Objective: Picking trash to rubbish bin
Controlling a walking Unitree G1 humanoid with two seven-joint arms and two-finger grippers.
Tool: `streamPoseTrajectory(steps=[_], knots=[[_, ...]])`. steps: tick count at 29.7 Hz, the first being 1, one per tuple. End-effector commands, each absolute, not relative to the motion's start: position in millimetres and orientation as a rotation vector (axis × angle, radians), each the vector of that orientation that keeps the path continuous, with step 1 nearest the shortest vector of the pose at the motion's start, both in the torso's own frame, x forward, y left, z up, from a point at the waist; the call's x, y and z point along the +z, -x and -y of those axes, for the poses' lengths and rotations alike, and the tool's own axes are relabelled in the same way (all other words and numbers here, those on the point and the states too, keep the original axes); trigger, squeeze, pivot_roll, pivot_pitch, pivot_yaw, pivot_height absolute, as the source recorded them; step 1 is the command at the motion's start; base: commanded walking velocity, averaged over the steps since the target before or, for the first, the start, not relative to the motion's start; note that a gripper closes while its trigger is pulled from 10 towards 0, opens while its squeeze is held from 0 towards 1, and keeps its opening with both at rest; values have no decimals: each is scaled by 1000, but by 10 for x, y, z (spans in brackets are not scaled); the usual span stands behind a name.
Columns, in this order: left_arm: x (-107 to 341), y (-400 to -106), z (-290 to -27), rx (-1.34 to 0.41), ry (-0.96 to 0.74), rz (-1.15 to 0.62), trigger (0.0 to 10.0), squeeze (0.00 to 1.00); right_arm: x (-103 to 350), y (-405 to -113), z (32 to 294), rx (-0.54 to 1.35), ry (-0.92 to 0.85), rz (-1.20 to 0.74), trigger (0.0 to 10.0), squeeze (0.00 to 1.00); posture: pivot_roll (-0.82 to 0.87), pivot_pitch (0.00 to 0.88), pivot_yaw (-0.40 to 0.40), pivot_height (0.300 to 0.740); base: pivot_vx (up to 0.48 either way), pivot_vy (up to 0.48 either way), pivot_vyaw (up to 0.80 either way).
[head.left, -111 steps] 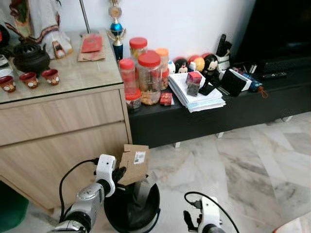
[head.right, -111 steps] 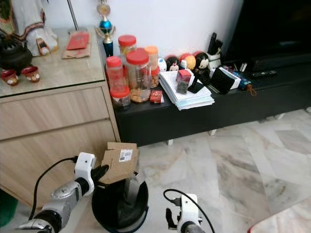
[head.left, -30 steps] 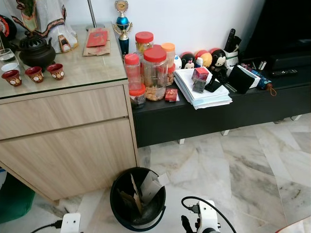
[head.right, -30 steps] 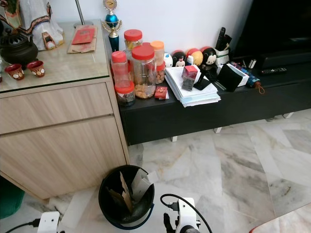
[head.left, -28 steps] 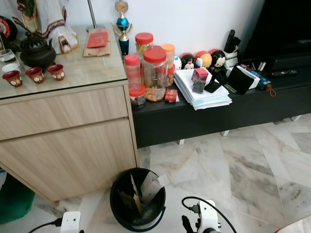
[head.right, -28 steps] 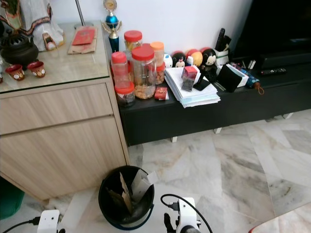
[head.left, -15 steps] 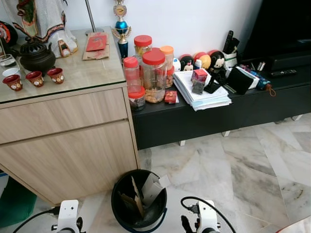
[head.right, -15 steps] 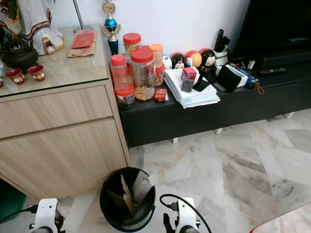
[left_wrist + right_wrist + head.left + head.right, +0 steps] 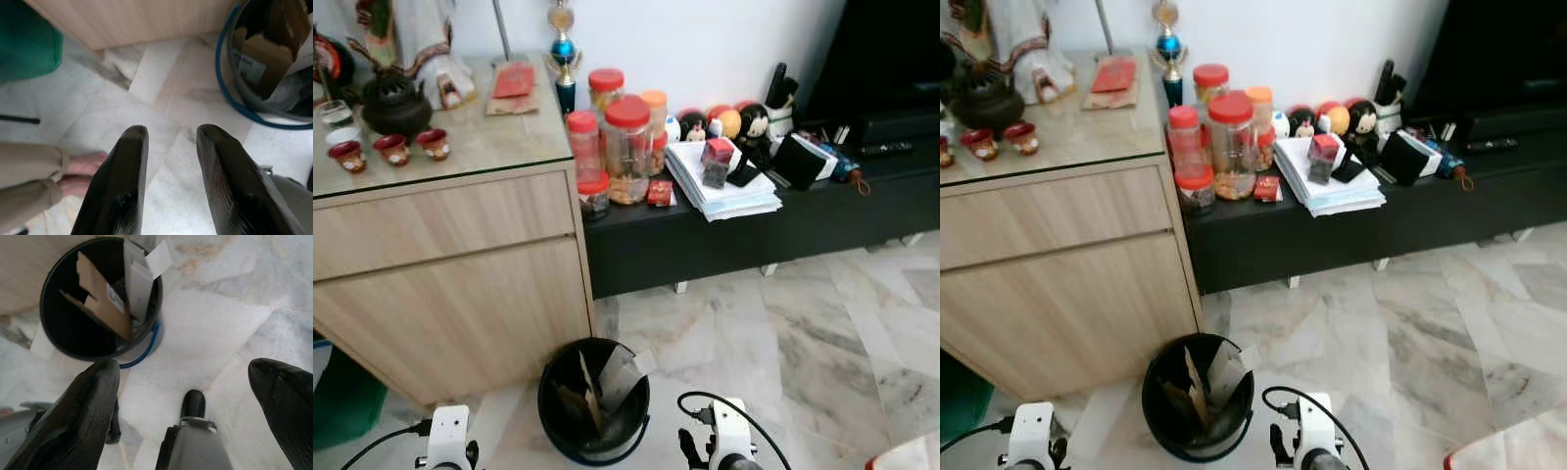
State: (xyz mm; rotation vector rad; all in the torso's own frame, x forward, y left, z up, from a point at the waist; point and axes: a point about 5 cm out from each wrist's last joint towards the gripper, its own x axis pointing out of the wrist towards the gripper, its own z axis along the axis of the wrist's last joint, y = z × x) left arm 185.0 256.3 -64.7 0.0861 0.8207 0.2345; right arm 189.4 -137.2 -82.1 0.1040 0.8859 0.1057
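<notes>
Left eye view shows the brown cardboard box (image 9: 579,403) lying inside the black rubbish bin (image 9: 558,431), wedged against a grey folded carton (image 9: 617,377). A few seconds back that box was held up over the bin's rim by the left gripper; now it is down among the other trash and the arm has pulled away. I judge this piece disposed of, so the next job is probably to find another bit of trash, though no loose trash is apparent on the marble floor (image 9: 783,343) near the bin.

The left gripper (image 9: 168,161) hangs low at the near left of the bin, pointing down at the floor, its two black fingers parted with nothing between them. In its wrist view the bin's blue-edged rim and the box sit just beyond, and a person's bare foot (image 9: 80,169) is on the tiles nearby. The right gripper (image 9: 188,396) hangs at the near right of the bin, fingers spread wide and empty, looking down into the bin. Both arms appear idle, wrists tucked at the near edge of the head view. Further off stand the wooden cabinet (image 9: 450,294) and the dark low shelf (image 9: 754,235).
</notes>
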Motion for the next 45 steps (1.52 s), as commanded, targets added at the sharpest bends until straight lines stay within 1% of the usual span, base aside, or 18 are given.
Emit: streamPoseTrajectory(steps=[1, 34, 45], knots=[[-674, -1792, -2574, 253, -66, -833, 10000, 0, -839, -1863, 1360, 107, -104, -902, 10000, 0, -53, 0, 11, 740, -285, 0, 0], [-695, -1788, -2511, 252, -49, -835, 10000, 0, -828, -1882, 1403, 104, -99, -893, 10000, 0, -68, 1, -4, 740, -279, 0, 0], [-687, -1806, -2486, 240, -65, -815, 10000, 0, -828, -1880, 1409, 104, -98, -890, 10000, 0, -72, 6, -6, 740, 0, 0, 0]])
